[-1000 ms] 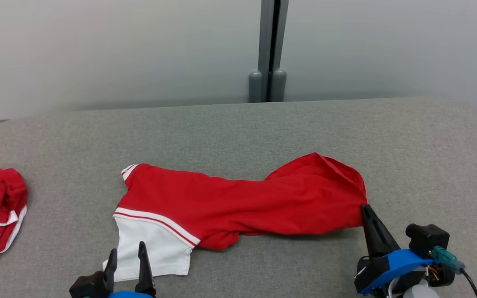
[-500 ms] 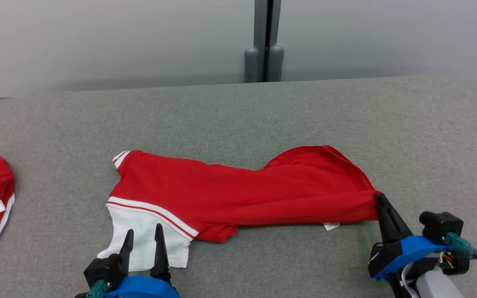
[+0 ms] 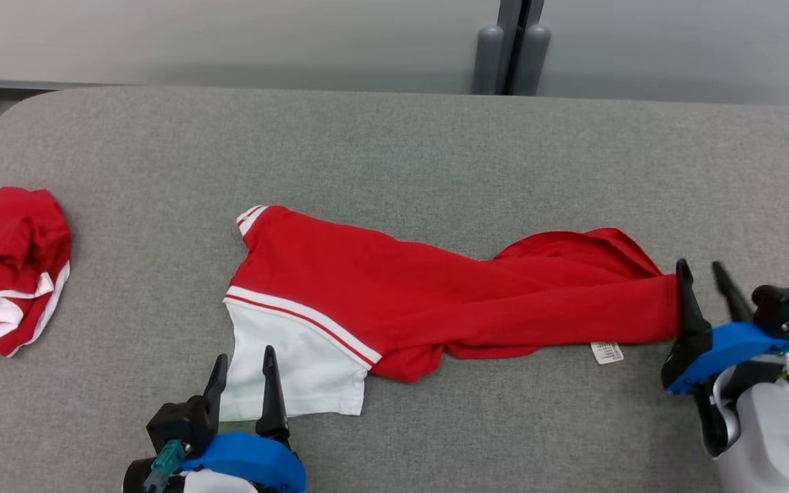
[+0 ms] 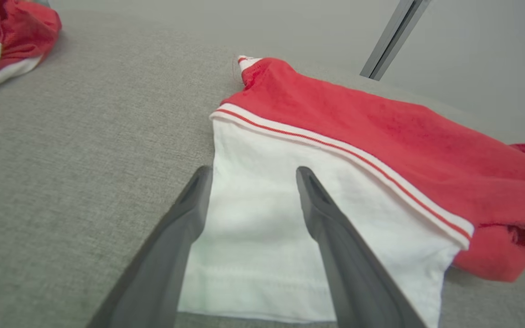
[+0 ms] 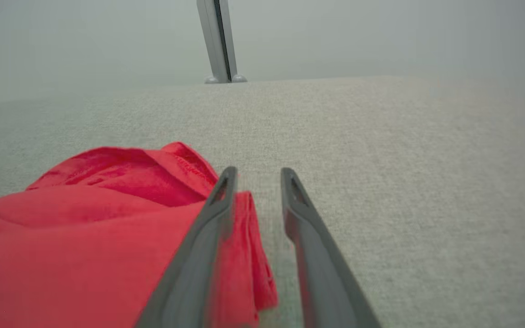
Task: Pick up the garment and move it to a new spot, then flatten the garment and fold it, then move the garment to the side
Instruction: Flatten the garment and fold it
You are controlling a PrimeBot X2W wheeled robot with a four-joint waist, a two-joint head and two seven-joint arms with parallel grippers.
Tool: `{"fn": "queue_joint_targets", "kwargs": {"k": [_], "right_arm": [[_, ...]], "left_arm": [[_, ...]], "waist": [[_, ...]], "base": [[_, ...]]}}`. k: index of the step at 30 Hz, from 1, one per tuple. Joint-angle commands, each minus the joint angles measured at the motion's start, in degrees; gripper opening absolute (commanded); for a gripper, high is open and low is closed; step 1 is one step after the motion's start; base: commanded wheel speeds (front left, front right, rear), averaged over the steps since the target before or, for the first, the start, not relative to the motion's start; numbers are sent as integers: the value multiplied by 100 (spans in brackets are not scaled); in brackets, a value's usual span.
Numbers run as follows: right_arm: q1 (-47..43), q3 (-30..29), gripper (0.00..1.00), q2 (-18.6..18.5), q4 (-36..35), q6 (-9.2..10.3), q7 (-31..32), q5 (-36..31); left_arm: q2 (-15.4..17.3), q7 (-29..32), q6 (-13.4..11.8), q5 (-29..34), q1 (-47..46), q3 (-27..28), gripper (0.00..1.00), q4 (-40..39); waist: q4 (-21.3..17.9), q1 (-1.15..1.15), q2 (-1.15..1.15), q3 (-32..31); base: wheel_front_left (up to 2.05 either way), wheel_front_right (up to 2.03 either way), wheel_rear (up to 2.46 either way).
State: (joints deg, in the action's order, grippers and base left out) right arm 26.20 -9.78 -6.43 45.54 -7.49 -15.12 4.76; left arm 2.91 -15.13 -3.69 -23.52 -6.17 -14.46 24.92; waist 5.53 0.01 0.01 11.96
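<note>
The garment (image 3: 435, 301) is a red top with a white panel, lying stretched left to right across the grey table (image 3: 394, 157). My left gripper (image 3: 245, 356) stands open over the white panel (image 4: 262, 228), one finger at its left edge and the other over its middle, gripping nothing. My right gripper (image 3: 699, 266) is open at the garment's right end. In the right wrist view the red cloth (image 5: 84, 228) lies against the inner side of my right gripper's (image 5: 259, 171) left finger, with a gap to the other finger. A white tag (image 3: 607, 352) sticks out under the right end.
Another red and white garment (image 3: 4, 260) lies bunched at the table's left edge, also in the left wrist view (image 4: 2, 27). A grey post (image 3: 511, 48) stands behind the table. Bare grey table lies beyond the garment and to the right of my right gripper.
My right gripper has pulled the garment's right end further right, stretching the cloth, then opened and let it go. The head camera has shifted. The left gripper stays open.
</note>
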Motion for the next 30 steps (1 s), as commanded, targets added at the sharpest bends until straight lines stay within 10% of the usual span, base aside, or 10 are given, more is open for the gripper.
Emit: {"fn": "queue_joint_targets", "kwargs": {"k": [1,15,30], "right_arm": [[-4,-167,100,41,-250,-1,-2,-184],[-1826,284,100,341,-2231,-1,-1,-412],[-2247,730,100,349,-1936,-1,-1,-127]], "left_arm": [[-4,-3,-34,1,-2,19,100,-2],[-3,-2,-63,515,569,567,100,-109],[-4,-2,112,770,923,776,100,106]], "waist": [[-69,-1,-1,-89],[-586,-1,-1,-1020],[-647,-1,-1,-1377]], "base": [[0,0,0],[0,0,0],[0,0,0]]}}
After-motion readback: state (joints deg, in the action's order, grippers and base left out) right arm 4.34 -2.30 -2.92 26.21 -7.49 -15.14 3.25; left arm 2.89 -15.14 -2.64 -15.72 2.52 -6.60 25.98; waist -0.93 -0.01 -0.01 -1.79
